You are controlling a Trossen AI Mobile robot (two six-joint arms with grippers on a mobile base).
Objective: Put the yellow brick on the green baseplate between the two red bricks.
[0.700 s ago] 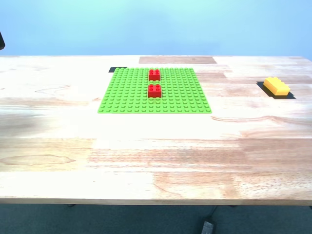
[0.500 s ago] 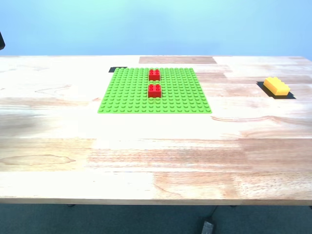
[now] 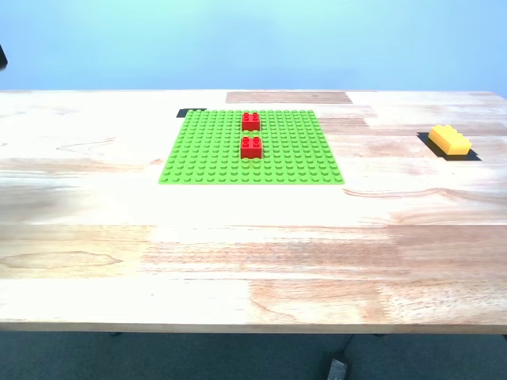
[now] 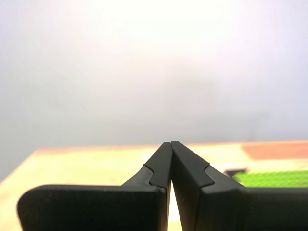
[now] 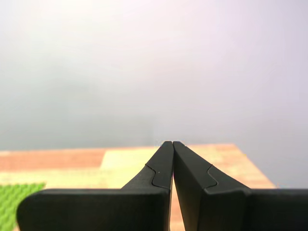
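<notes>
In the exterior view the green baseplate (image 3: 252, 147) lies flat on the far middle of the wooden table. The two red bricks (image 3: 251, 121) (image 3: 251, 147) stand on it in a line, a short gap between them. The yellow brick (image 3: 449, 140) lies on a dark patch at the exterior view's far right, apart from the plate. My first gripper (image 4: 171, 143) is shut and empty, raised above the table; a strip of the baseplate (image 4: 274, 178) shows beside it. My second gripper (image 5: 172, 142) is shut and empty too, with a corner of the baseplate (image 5: 14, 199) in view.
A darker wood panel (image 3: 288, 97) lies behind the baseplate. A dark arm part (image 3: 2, 54) shows at the exterior view's left edge. The table's front edge (image 3: 253, 326) runs along the bottom, with a cable and plug (image 3: 336, 368) on the floor below.
The dark arm part at the exterior view's left edge has moved slightly further out of the picture. The bricks and baseplate have not moved.
</notes>
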